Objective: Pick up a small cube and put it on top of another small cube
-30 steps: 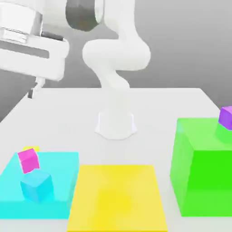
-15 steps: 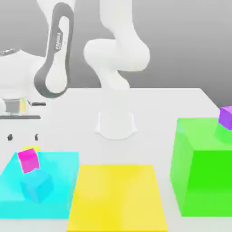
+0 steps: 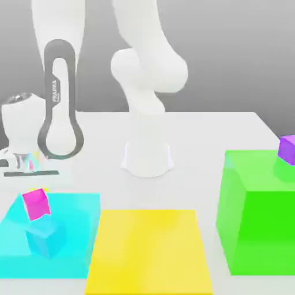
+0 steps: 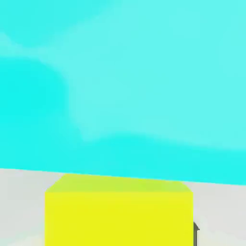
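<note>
While the arm [image 3: 60,103] reads "FRANKA", the end effector [image 3: 38,188] grips the yellow cube [image 4: 119,218], its opening narrowed.

Both views share the cyan block [image 3: 75,216].

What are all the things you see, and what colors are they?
cyan slab: one, cyan, exterior view's left
blue cube: one, light blue, on the cyan slab
pink cube: one, pink, by the blue cube
yellow cube: one, yellow, behind the pink cube
yellow slab: one, yellow, front middle
green block: one, green, exterior view's right
purple cube: one, purple, on the green block
table: one, pale, under everything
arm: one, white and gray, at the back
</note>
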`<state>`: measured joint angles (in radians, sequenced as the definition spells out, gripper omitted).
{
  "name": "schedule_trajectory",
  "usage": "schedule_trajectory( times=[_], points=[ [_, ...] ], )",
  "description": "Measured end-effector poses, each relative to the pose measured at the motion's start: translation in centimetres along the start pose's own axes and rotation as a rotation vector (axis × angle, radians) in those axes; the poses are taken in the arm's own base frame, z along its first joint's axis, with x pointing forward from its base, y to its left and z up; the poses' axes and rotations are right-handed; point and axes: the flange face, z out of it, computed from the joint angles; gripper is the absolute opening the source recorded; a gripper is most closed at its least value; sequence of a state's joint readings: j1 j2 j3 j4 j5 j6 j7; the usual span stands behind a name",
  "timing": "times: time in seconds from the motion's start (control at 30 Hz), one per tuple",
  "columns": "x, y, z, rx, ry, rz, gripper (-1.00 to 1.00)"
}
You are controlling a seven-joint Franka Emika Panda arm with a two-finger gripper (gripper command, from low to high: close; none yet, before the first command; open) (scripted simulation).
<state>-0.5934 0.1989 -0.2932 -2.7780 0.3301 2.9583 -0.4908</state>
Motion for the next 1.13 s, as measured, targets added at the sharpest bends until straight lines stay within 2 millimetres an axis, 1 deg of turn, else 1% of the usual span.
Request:
schedule_trajectory(
  times=[0.13,0.23,0.3,0.33,0.53,0.77,0.8,0.83,0.9,1.0,1.03,1.13],
  points=[
    [0.1,0.0,-3.7,-0.003,0.004,-0.006,-1.00],
    [1.8,0.0,-6.6,-0.025,0.020,-0.061,-1.00],
    [3.3,-2.6,-8.3,-0.039,0.027,-0.163,-1.00],
    [3.8,-3.3,-9.2,-0.045,0.029,-0.195,-1.00],
    [5.5,-6.3,-13.2,-0.057,0.033,-0.333,-1.00],
    [6.5,-10.2,-17.7,-0.048,0.036,-0.491,-1.00],
    [6.5,-10.6,-18.1,-0.043,0.033,-0.508,-1.00],
    [6.2,-10.7,-17.5,-0.028,0.022,-0.505,-1.00],
    [5.8,-10.8,-15.4,-0.005,0.004,-0.494,-1.00],
    [5.7,-10.8,-11.5,0.001,-0.001,-0.490,-1.00],
    [5.6,-10.7,-10.3,0.000,-0.002,-0.490,1.00],
    [5.6,-10.7,-10.3,0.000,-0.002,-0.490,1.00]
  ],
)
